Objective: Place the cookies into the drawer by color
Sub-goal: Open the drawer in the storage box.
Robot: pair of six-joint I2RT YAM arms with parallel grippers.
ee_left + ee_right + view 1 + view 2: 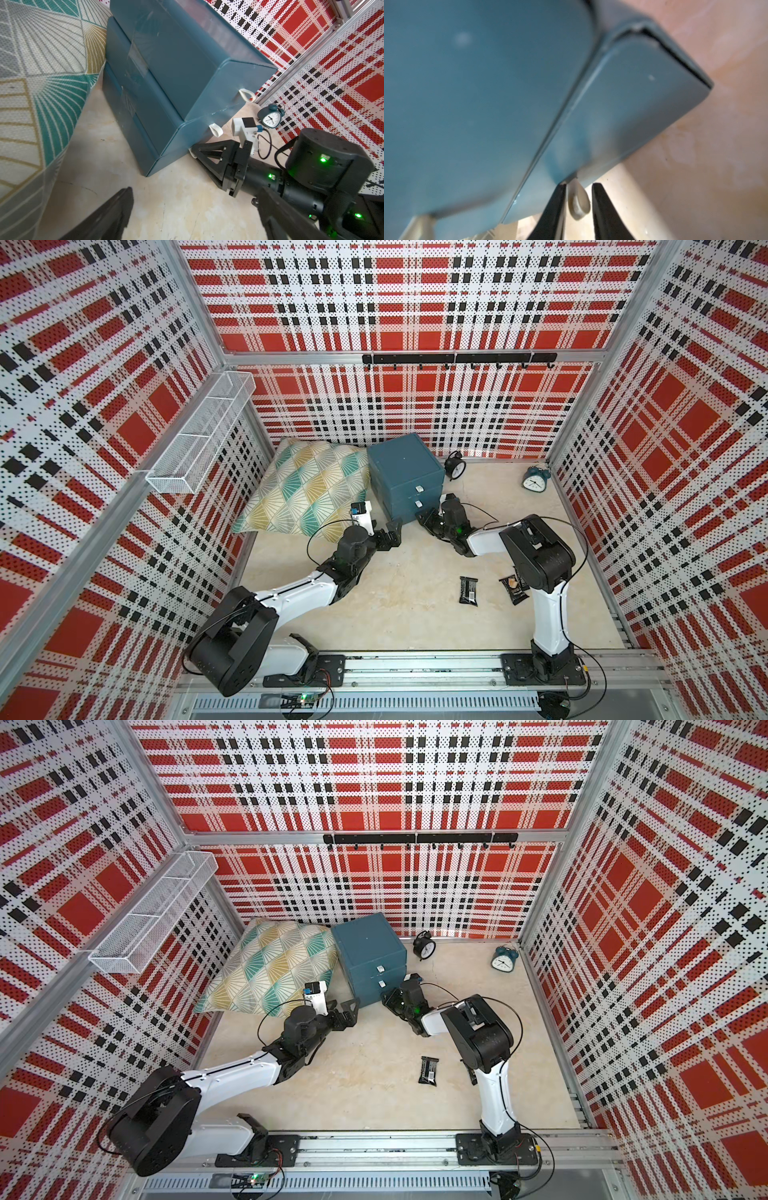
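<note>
No text reads clearly; the black cookie packet (468, 591) carries print, seemingly too small.

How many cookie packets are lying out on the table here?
2. One black packet lies in the open near the middle of the table; a dark packet lies just beside it, partly under the right arm, which may hide more.

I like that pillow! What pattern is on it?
The soft square fabric pillow shows teal, mustard and grey fan-lined diamonds, clearest in a top view.
</note>
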